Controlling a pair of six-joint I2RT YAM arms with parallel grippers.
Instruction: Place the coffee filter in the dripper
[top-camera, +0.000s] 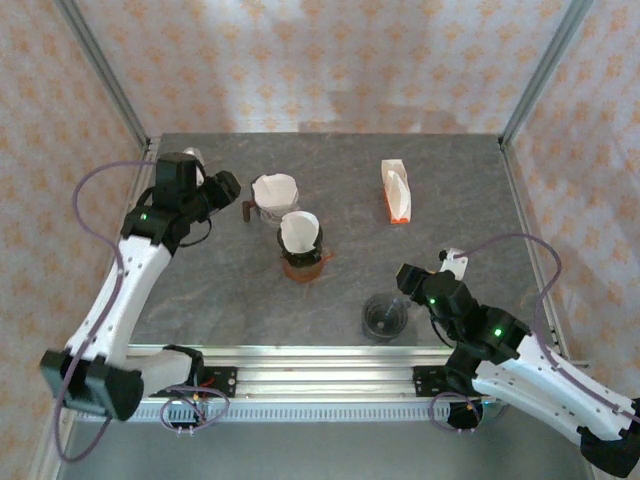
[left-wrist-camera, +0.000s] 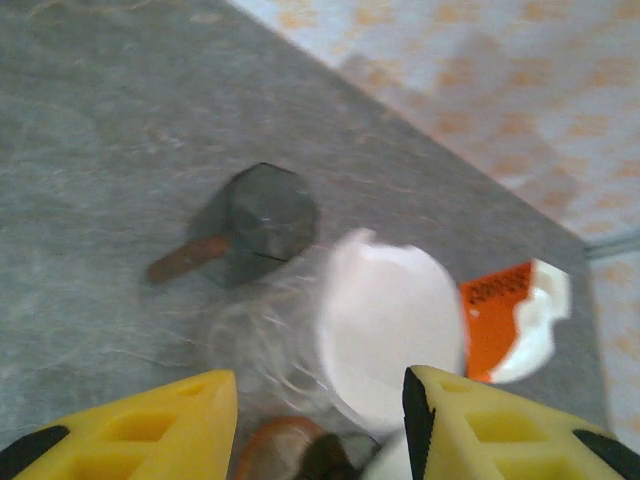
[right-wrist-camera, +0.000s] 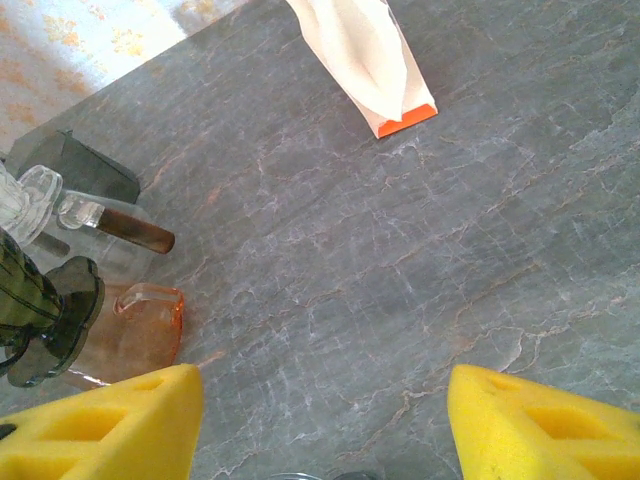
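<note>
Matt grey stone-patterned tabletop (top-camera: 220, 290); white paper cone filter (top-camera: 299, 230); glossy translucent dark plastic dripper (top-camera: 304, 268); clear shiny glass vessel (right-wrist-camera: 35, 195).

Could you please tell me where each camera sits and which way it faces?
Top external: above and behind the arm bases, looking down on the grey table; both arms show, with the left pincer and right pincer.
Left wrist: on the left arm, facing down past its yellow fingers at the white filter in the glass dripper.
Right wrist: on the right arm, facing across the table past its yellow fingers toward the filter packet.
Shared: both wrist views catch the filter packet and the brown handle.
</note>
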